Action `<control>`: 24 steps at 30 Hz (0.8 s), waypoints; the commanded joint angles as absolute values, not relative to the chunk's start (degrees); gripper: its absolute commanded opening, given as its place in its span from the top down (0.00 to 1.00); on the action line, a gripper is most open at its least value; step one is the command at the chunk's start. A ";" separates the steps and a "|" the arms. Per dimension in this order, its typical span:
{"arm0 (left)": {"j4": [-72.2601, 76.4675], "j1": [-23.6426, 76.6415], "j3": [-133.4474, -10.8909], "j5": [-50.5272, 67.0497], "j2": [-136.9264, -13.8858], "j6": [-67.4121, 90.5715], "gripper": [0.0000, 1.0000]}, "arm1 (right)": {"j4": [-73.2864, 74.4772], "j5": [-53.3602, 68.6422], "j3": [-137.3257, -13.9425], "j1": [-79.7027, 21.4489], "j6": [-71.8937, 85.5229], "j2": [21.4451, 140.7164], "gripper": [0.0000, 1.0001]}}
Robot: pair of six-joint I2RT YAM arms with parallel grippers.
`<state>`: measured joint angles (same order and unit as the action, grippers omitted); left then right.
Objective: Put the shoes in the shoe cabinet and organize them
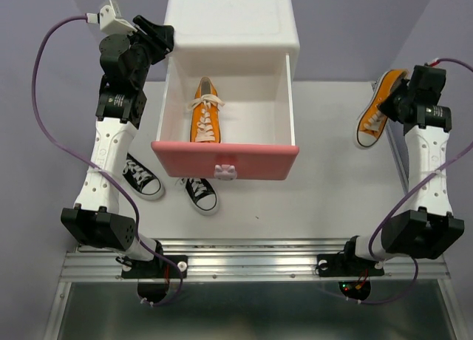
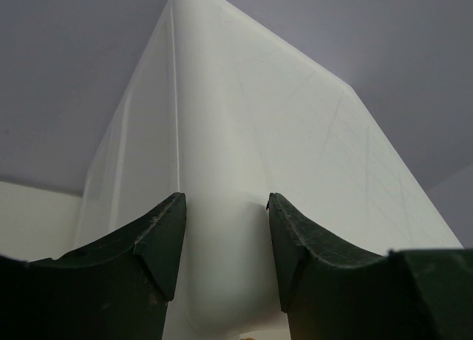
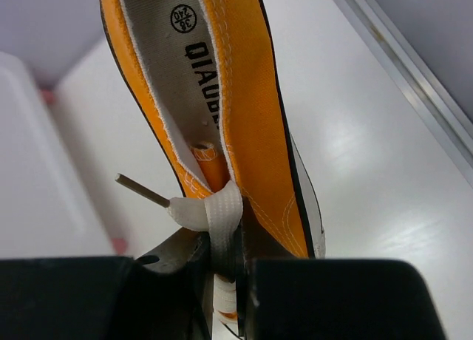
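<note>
The white shoe cabinet [image 1: 233, 18] stands at the back, its upper drawer [image 1: 225, 160] pulled out with the pink front toward me. One orange shoe [image 1: 206, 122] lies inside the drawer, toe toward the front. Two black shoes [image 1: 142, 177] [image 1: 199, 194] lie on the table in front of the drawer's left end. At the right, my right gripper [image 1: 399, 96] [image 3: 225, 273] is shut on the second orange shoe [image 1: 375, 111] [image 3: 244, 111], pinching its side wall and white lace [image 3: 218, 214]. My left gripper [image 1: 166, 41] [image 2: 225, 244] is closed on the cabinet's [image 2: 244, 133] left corner edge.
A metal rail [image 1: 251, 262] runs along the near table edge by the arm bases. Another rail [image 3: 414, 81] borders the table's right side, close to the held shoe. Purple walls surround the back and sides.
</note>
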<state>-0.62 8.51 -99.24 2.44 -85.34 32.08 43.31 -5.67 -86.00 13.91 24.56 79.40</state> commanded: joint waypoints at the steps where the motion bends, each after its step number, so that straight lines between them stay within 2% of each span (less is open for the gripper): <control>1: -20.30 8.96 -95.54 6.06 -90.09 26.10 0.43 | 37.10 9.19 -98.94 14.24 28.02 79.19 0.99; 5: -20.56 8.96 -95.54 6.24 -89.91 26.46 0.43 | 32.62 15.90 -114.46 14.24 32.42 84.09 0.99; 10: -21.09 8.96 -95.45 5.98 -89.74 26.54 0.43 | 22.61 24.85 -124.08 14.24 41.98 87.89 0.99; 16: -21.01 8.96 -95.62 6.24 -89.65 27.25 0.43 | 6.96 31.55 -128.67 14.24 56.84 91.05 1.00; 20: -20.83 8.96 -95.80 6.42 -89.82 27.42 0.43 | -4.28 33.75 -130.15 10.91 66.17 92.54 0.99; 24: -20.65 8.96 -96.15 6.86 -90.09 27.51 0.43 | -7.21 33.84 -135.78 5.20 71.36 96.14 0.99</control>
<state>-1.32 8.49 -99.79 2.76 -85.34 31.99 8.05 30.50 -128.92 9.72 62.19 95.33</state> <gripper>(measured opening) 0.570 0.138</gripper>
